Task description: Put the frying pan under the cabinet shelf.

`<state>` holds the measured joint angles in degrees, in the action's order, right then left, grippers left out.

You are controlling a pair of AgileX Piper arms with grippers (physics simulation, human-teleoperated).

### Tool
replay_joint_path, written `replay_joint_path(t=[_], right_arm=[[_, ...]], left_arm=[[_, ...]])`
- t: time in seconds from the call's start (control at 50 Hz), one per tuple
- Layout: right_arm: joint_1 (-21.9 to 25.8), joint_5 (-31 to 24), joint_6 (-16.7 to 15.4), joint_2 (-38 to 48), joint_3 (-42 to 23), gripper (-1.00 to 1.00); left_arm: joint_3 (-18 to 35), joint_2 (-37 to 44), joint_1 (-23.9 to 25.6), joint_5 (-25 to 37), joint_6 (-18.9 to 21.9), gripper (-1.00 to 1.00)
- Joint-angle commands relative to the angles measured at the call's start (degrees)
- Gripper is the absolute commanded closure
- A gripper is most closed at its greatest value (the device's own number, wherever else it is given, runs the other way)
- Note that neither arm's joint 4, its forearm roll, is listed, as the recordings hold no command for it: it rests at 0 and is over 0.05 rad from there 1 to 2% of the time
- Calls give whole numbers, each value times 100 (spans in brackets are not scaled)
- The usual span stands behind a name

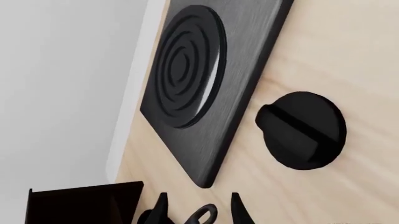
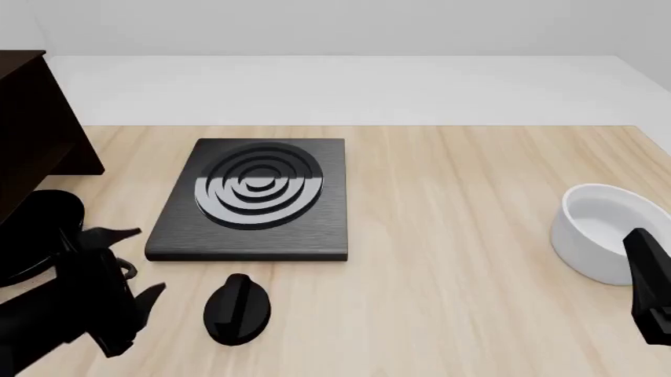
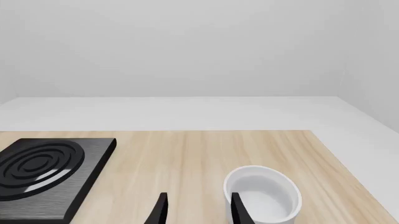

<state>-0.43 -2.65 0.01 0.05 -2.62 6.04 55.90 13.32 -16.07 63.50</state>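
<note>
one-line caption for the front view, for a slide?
Left pincer over the frying pan's handle loop beside the cabinet shelf; hotplate, knob and white bowl on the table.

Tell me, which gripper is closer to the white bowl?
The right gripper: it sits right beside the white bowl, at its near edge. The left gripper is far across the table, beyond the hotplate.

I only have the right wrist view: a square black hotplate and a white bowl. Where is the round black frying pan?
Observer: The round black frying pan is at the front view's left edge, left of the hotplate.
Operator: And the cabinet?
Observer: The dark brown wooden cabinet stands beyond the pan, far left.
Operator: Left gripper?
Observer: The left gripper is open, the pan handle's loop between its fingers.
</note>
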Motion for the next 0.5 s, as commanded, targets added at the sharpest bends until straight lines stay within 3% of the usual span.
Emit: replay_joint_path(t=[0.02,0.22,0.5], right_arm=[[1,1,-1,0,0,-100],[-1,-1,0,0,0,-100],[0,0,0,0,0,-100]], left_arm=[[-51,-172,276,163,-67,-100],[9,-499,624,480,-220,-100],[-235,-875,1057,188,-264,-100]])
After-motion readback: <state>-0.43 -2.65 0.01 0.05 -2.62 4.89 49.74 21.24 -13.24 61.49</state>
